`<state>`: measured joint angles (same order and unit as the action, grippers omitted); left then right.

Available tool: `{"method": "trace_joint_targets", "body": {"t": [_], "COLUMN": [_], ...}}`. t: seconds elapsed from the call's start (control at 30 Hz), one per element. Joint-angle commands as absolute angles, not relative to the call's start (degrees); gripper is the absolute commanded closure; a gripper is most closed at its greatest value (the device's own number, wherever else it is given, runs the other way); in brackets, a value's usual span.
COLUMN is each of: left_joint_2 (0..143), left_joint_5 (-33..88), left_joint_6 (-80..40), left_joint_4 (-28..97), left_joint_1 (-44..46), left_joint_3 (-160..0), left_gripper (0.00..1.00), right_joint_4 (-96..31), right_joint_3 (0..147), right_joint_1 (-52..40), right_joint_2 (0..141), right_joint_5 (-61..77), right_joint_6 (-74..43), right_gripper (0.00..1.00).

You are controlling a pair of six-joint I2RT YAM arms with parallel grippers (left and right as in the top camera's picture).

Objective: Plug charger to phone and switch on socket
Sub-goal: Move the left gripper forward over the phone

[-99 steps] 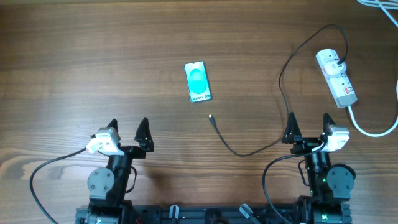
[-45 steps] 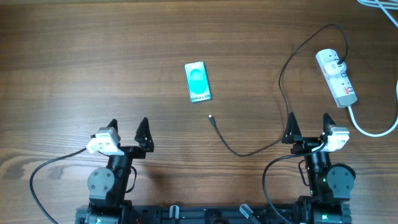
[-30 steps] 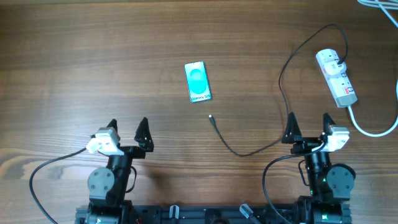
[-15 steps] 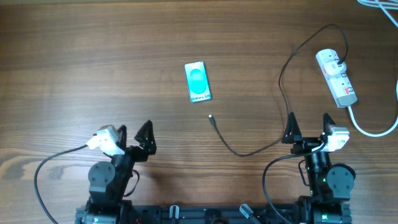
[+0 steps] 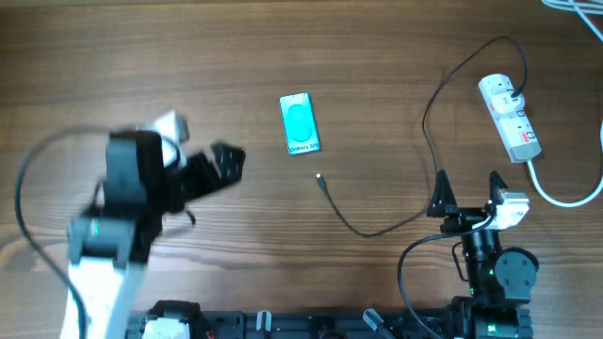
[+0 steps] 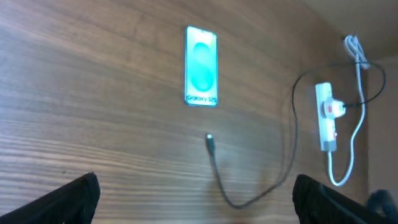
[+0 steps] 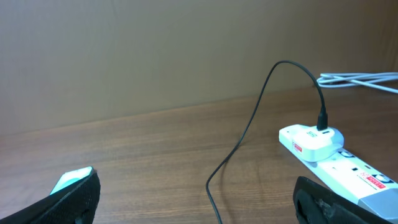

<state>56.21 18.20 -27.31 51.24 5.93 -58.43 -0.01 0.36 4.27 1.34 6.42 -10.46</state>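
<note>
Left end effector (image 6: pixel 196 180), empty and spread wide, hovers over the table (image 6: pixel 74 93) with phone (image 6: pixel 201 65) and charger (image 6: pixel 210 142) tip centred ahead (probably sizing up a pick). Right end effector (image 5: pixel 466 184) sits wide on the socket (image 5: pixel 510 119) side.

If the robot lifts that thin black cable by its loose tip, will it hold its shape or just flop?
Probably floppy: the charger lies in loose curves across the table. It looks thin, so likely light. Its far end sits plugged into the socket, so a long pull may tug that.
</note>
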Motion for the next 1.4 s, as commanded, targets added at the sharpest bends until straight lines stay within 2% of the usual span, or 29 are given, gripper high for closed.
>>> {"method": "trace_joint_targets", "body": {"t": [0.0,0.2,0.57,0.6,0.63,0.67,0.7,0.93,1.07,1.37], "left_joint_2": [70.5,90.3,96.1,96.1,96.2,96.2,96.2,96.6,98.6,109.8], "left_joint_5": [19.9,17.8,15.4,15.6,15.6,15.6,15.6,6.4,4.4,1.1], "left_joint_6": [-25.6,-19.7,-19.9,-19.9,-19.9,-20.0,-21.1,-35.0,-35.9,-36.7], "left_joint_4": [58.5,79.2,73.1,71.9,70.9,70.1,69.2,67.8,65.7,58.5], "left_joint_1": [6.4,9.0,10.8,10.8,10.8,10.8,10.8,13.3,17.5,23.0], "left_joint_3": [-75.8,-100.5,-101.1,-101.1,-101.0,-101.0,-101.0,-95.0,-89.9,-89.6], "left_gripper": [0.0,0.0,0.0,0.09,0.45,0.71,0.94,0.96,0.96,0.96], "right_joint_4": [0.3,0.3,0.3,0.3,0.3,0.3,0.3,0.3,0.3,0.3], "right_joint_3": [0.3,0.3,0.3,0.3,0.3,0.3,0.3,0.3,0.3,0.3], "right_joint_1": [4.3,4.3,4.3,4.3,4.3,4.3,4.3,4.3,4.3,4.3], "right_joint_2": [1.3,1.3,1.3,1.3,1.3,1.3,1.3,1.3,1.3,1.3], "right_joint_5": [6.4,6.4,6.4,6.4,6.4,6.4,6.4,6.4,6.4,6.4], "right_joint_6": [-10.7,-10.7,-10.7,-10.6,-10.7,-10.6,-10.6,-10.6,-10.7,-10.7], "right_gripper": [0.0,0.0,0.0,0.0,0.0,0.0,0.0,0.0,0.0,0.0]}}
